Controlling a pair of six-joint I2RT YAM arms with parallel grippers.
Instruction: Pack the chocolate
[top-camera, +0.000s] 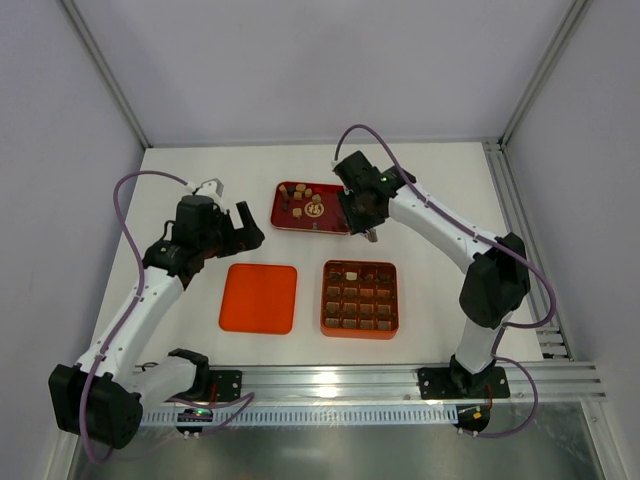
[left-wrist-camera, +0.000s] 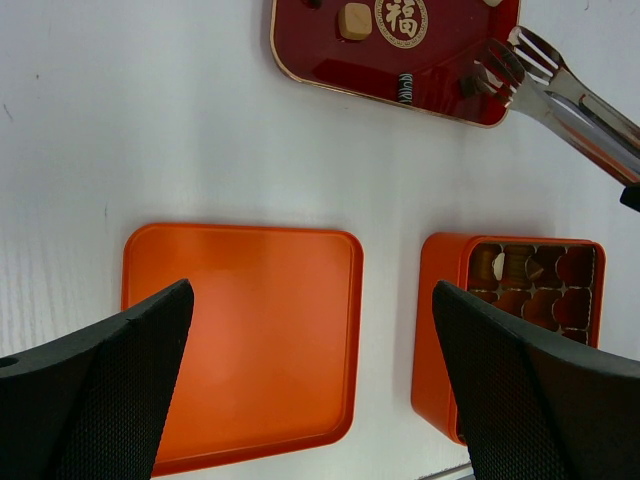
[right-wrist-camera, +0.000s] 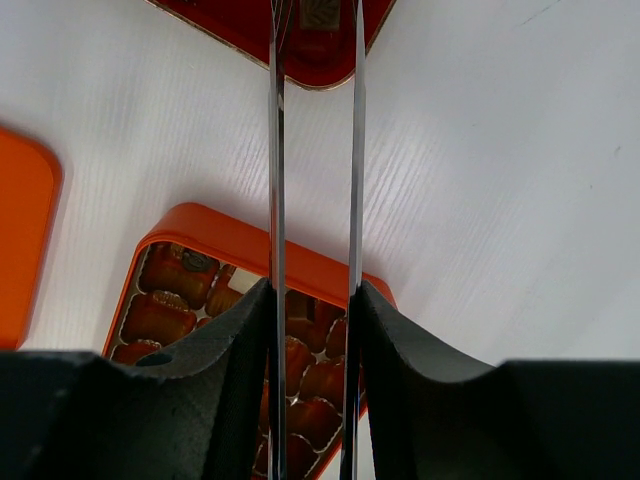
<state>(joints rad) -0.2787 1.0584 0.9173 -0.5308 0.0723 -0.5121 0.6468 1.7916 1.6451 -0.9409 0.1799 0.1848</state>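
Note:
Several chocolate pieces lie on a red tray; the left wrist view shows a tan one. The orange gridded box holds several brown pieces and a cream one. My right gripper is shut on metal tweezers. The tweezer tips straddle a dark piece at the tray's near right corner. My left gripper is open and empty above the flat orange lid.
The lid lies left of the box, with a narrow strip of white table between them. The red tray sits behind both. A metal rail runs along the near table edge.

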